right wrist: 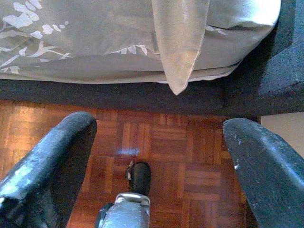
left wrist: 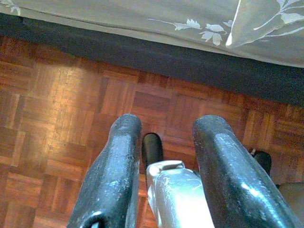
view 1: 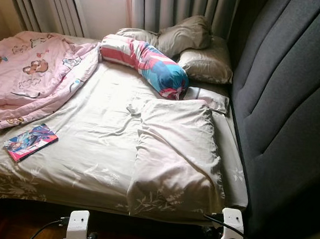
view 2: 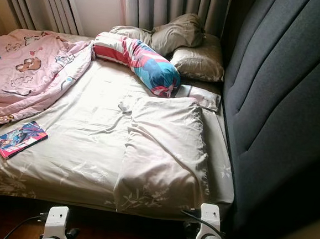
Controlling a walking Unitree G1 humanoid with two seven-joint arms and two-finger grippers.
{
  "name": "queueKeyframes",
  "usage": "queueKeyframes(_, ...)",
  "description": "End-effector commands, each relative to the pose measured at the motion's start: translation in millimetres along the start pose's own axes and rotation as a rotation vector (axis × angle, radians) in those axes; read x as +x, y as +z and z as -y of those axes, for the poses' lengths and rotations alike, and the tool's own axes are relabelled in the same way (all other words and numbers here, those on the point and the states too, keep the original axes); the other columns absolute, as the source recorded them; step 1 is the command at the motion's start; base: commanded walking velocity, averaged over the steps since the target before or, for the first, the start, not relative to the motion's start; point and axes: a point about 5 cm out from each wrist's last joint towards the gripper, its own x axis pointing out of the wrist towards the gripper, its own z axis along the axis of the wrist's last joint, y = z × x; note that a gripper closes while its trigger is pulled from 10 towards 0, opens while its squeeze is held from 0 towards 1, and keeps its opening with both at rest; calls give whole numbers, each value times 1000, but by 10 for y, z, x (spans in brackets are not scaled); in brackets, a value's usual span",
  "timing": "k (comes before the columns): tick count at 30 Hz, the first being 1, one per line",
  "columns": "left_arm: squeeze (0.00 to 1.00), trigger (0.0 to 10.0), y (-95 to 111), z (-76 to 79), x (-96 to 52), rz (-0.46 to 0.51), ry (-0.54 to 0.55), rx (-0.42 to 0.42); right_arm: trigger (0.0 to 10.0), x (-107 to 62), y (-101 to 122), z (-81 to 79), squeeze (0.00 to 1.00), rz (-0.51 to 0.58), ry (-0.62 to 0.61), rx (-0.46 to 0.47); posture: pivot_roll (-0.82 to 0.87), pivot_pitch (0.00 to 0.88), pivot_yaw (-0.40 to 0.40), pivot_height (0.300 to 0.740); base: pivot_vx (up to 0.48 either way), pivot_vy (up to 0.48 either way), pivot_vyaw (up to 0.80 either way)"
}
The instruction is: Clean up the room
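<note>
Bedroom, bed [view 1: 91, 147] against dark headboard [view 1: 288, 107], curtains [view 1: 174, 4] behind. On bed: pink blanket [view 1: 31, 70] bunched at far left, book [view 1: 31, 141] near front edge, bolster [view 1: 145, 63] and pillows [view 1: 203, 59] by headboard. Left gripper [left wrist: 164, 175] and right gripper [right wrist: 152, 161] hang over parquet floor [left wrist: 61, 95] beside bed, fingers spread, holding nothing.

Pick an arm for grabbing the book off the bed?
Left, probably. The book lies near the bed's front edge on the robot's left side, roughly ahead of the left gripper. The right gripper hangs by the headboard, with the big pillow between.
</note>
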Motion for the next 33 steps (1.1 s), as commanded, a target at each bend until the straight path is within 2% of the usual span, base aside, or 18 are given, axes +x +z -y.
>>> queueKeyframes(1, 0, 10000, -37, -4, -5, -22, -6, 7, 10000, -1, 5, 1, 0, 11, -6, 18, -36, 0, -28, 740, 0, 0, 0)
queueKeyframes(22, 0, 10000, -28, -14, -4, -17, 0, 6, 10000, 1, 4, -13, 0, 6, 1, 19, -33, 0, -19, 740, 0, 0, 0)
queueKeyframes(30, 0, 10000, -23, -11, -3, -16, 0, 5, 10000, 1, 7, -11, 0, 5, 1, 23, -32, 0, -21, 740, 0, 0, -641)
queueKeyframes(33, 0, 10000, -23, -10, -3, -16, -1, 5, 10000, 1, 14, -8, 0, 10, -1, 11, -32, 0, -21, 740, 0, 0, -154)
